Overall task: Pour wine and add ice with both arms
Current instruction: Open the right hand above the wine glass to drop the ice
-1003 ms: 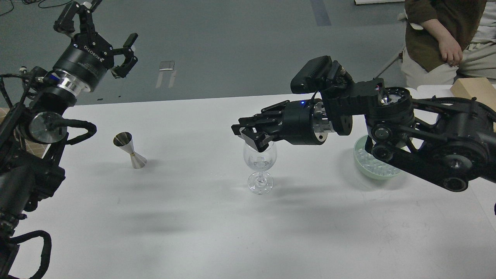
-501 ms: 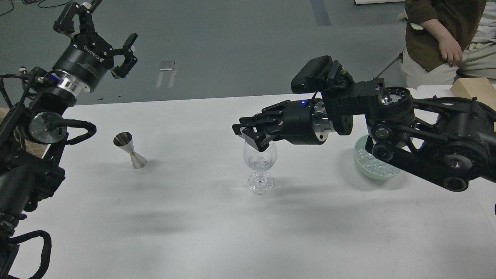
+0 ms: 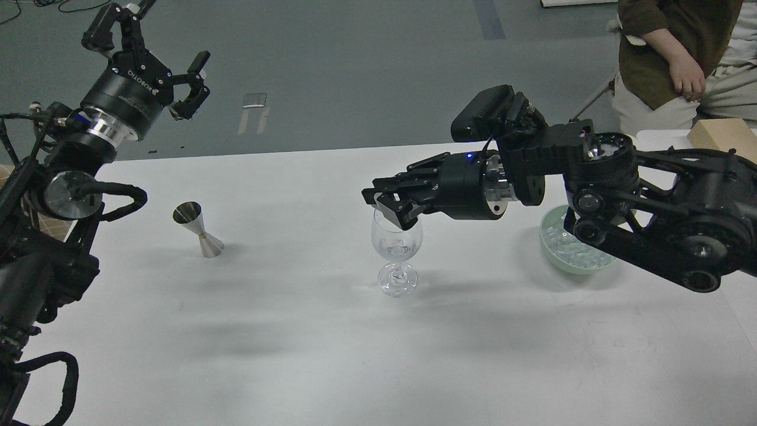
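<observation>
A clear stemmed wine glass [image 3: 397, 251] stands mid-table, with small clear ice [image 3: 396, 246] low in its bowl. My right gripper [image 3: 387, 204] hovers just above the glass rim, slightly to its right. Its fingers are a little apart and hold nothing that I can see. More ice cubes [image 3: 569, 247] lie in a pale green bowl [image 3: 556, 260], partly hidden behind my right arm. My left gripper [image 3: 155, 47] is raised high at the far left, open and empty.
A steel jigger [image 3: 199, 229] stands on the white table [image 3: 331, 355] at the left. A seated person [image 3: 680, 53] and a wooden block [image 3: 724, 135] are at the far right. No wine bottle is in view.
My right gripper has stayed about where it was, just above the glass rim. The left arm has not moved.
</observation>
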Motion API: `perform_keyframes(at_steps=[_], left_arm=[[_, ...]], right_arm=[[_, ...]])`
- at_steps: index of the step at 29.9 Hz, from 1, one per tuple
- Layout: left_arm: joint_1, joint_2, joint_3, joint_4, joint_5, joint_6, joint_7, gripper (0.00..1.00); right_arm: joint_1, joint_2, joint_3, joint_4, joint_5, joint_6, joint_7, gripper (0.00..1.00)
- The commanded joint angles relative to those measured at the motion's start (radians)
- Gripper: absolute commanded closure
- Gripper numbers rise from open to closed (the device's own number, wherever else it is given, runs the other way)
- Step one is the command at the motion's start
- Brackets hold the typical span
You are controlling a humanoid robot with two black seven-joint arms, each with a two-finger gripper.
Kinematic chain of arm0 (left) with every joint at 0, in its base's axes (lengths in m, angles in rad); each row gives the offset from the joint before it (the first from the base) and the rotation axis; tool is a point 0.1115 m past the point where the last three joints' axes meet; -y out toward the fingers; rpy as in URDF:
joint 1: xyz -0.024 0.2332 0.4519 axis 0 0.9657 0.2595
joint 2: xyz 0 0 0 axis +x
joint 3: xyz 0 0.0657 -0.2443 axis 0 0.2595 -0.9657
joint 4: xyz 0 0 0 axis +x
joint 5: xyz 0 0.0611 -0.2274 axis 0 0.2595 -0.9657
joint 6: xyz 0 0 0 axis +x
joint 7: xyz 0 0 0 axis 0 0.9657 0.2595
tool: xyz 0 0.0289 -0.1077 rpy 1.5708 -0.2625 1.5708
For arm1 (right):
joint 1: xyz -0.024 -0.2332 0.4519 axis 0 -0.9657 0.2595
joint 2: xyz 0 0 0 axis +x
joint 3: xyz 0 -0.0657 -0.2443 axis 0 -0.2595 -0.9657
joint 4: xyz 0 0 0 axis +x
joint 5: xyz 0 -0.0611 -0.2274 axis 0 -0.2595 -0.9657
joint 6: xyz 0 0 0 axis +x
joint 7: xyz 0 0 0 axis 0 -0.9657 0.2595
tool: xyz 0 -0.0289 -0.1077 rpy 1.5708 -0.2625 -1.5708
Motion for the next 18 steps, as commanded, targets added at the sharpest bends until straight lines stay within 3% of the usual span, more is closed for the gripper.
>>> perform_keyframes(at_steps=[1,18], left_arm=[[-0.001,0.000,0.000,0.000,0.000,0.000,0.000,0.02],[0.000,0.000,0.000,0.000,0.000,0.000,0.000,0.02]], right_arm=[[-0.002,-0.002,0.002,0.000,0.000,0.000,0.000,0.88],[-0.008,-0.002,0.002,-0.001,-0.001,0.000,0.000,0.86]])
